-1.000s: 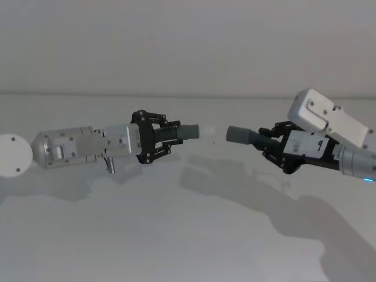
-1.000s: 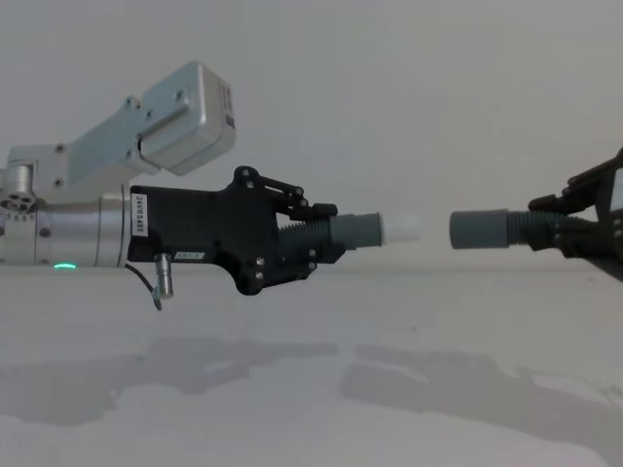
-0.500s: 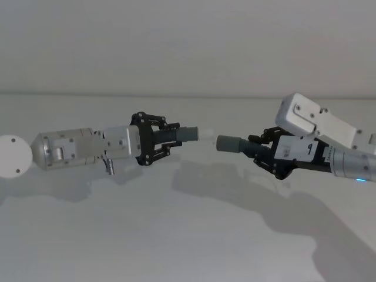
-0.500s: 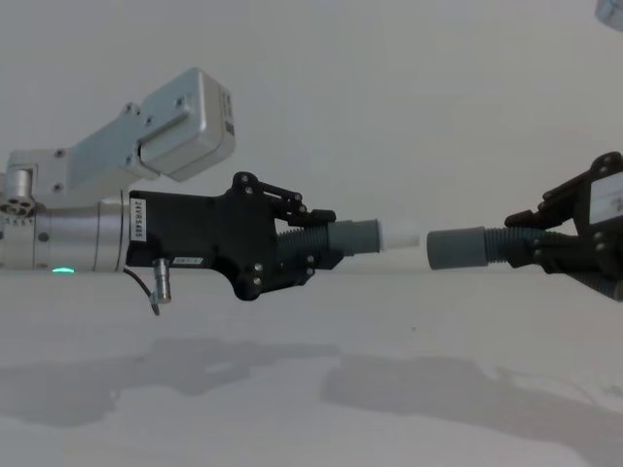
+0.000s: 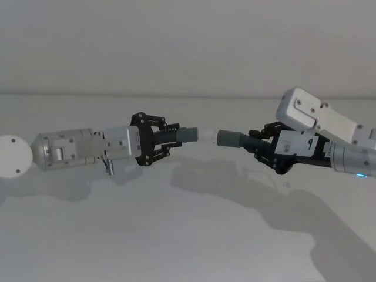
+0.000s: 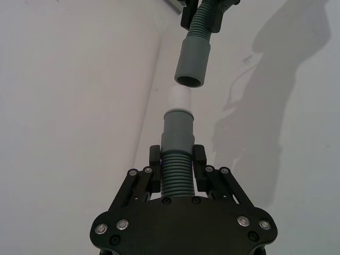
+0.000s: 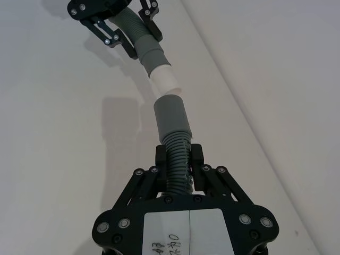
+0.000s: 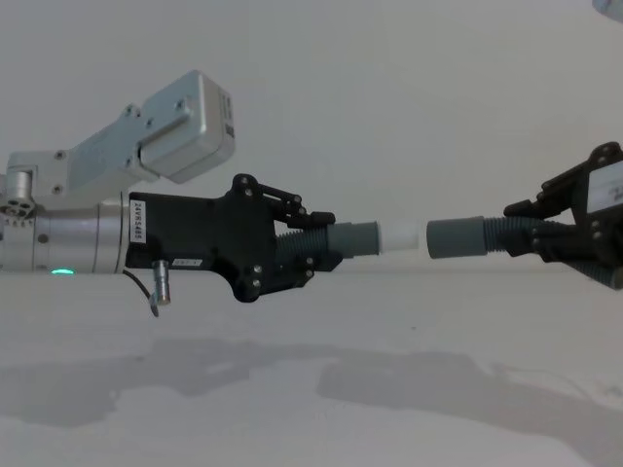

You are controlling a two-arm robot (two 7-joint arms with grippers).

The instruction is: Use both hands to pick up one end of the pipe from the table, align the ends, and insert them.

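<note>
Left tool [image 8: 316,248], at centre-left of the chest view, is clamped on the ribbed body of the short hose [image 8: 310,241], held level above the tabletop [image 8: 311,389]. Its grey cuff [image 8: 354,238] and white tip [image 8: 399,236] project toward frame centre.

Right tool [image 8: 545,236], at the right edge, is clamped likewise on the ribs of the second hose [image 8: 501,236], with its plain cuff [image 8: 455,238] pointing back at the tip. Gripping behind the cuffs leaves both mating ends free, judged deliberate for insertion.

The chest view puts tip and cuff at matching height, nearly touching. The left wrist view shows what that side-on view cannot: the open bore [image 6: 189,81] of the plain cuff, with the tip just short of it and not yet entered. The right wrist view suggests a slight angle between the two axes, so a small correction seems needed before pushing home.
</note>
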